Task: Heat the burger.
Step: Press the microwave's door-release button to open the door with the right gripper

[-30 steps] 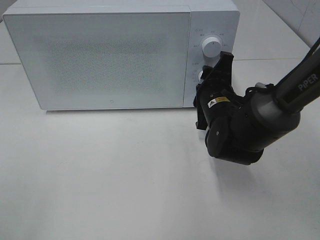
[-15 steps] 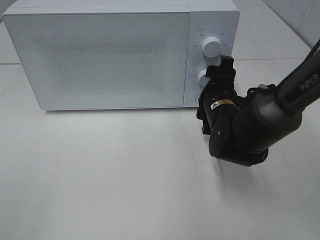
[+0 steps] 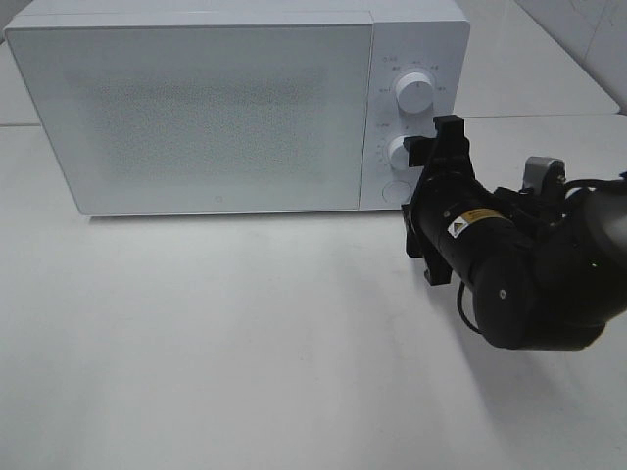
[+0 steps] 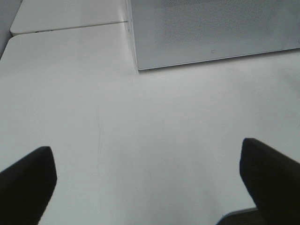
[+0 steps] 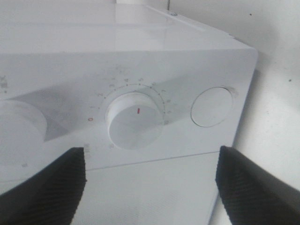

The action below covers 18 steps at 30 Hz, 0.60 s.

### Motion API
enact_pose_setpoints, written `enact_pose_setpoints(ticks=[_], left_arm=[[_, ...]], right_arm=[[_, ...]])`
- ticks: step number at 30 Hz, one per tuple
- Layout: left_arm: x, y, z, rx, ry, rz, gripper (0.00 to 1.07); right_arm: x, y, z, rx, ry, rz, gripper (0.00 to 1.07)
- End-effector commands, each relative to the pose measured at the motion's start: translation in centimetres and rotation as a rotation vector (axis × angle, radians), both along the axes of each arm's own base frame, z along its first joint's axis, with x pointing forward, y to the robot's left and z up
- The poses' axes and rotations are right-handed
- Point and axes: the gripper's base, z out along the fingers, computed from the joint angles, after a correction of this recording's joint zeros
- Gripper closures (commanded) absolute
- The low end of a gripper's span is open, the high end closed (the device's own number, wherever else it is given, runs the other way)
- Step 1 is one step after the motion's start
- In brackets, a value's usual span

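**Inspector:** Was the burger located?

**Assessor:** It was not seen in any view. The microwave (image 3: 421,20) door (image 3: 196,108) was shut and frosted, so it could not be told whether the burger lay inside. Nothing else stood on the worktop (image 3: 245,343).

**Inspector:** How were the hands found?

**Assessor:** The right hand (image 3: 433,139) was held at the control panel, fingers spread wide and gripping nothing. The lower knob (image 5: 135,120) was framed between them but not touched. The left hand (image 4: 150,164) was spread wider still over bare worktop, well apart from the panel and holding nothing.

**Inspector:** What faults were judged likely?

**Assessor:** Three were noted. First, the lower knob could be nudged off its setting if a finger were dragged across it on any sideways move, since it was flanked closely on both sides. Second, the round button (image 5: 212,106) just beside that knob could be struck by the nearer finger. If it is the door release, the door would be sprung and heating stopped. Third, the upper knob (image 3: 413,93) sat near the hand's other finger and could be disturbed likewise.

**Inspector:** Anything further?

**Assessor:** If the burger was never loaded, the oven would be run empty. That could not be ruled out.
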Motion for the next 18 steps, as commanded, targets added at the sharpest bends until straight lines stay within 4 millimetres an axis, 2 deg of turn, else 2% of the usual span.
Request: enact_pose_setpoints(ticks=[1, 4, 6, 10, 11, 12, 14, 18], left_arm=[[-0.4, 0.0, 0.0, -0.005, -0.036, -0.001, 0.06], [-0.4, 0.0, 0.0, -0.005, -0.036, -0.001, 0.06], [-0.4, 0.0, 0.0, -0.005, -0.036, -0.001, 0.06], [-0.4, 0.0, 0.0, -0.005, -0.036, -0.001, 0.06], [-0.4, 0.0, 0.0, -0.005, -0.036, -0.001, 0.06], [-0.4, 0.0, 0.0, -0.005, -0.036, -0.001, 0.06], [-0.4, 0.0, 0.0, -0.005, -0.036, -0.001, 0.06], [-0.4, 0.0, 0.0, -0.005, -0.036, -0.001, 0.06]], right_arm=[[-1.6, -0.6, 0.6, -0.121, 0.033, 0.101, 0.31], [-2.0, -0.7, 0.7, -0.148, 0.046, 0.127, 0.31], [-3.1, -0.5, 1.3, -0.277, 0.095, 0.255, 0.31], [-3.7, -0.4, 1.9, -0.414, 0.124, 0.354, 0.31], [-4.1, -0.4, 2.3, -0.516, 0.137, 0.421, 0.31], [-4.1, -0.4, 2.3, -0.516, 0.137, 0.421, 0.31], [-4.5, -0.8, 2.9, -0.658, 0.149, 0.509, 0.31], [-4.5, -1.6, 3.5, -0.785, 0.192, 0.604, 0.31]])
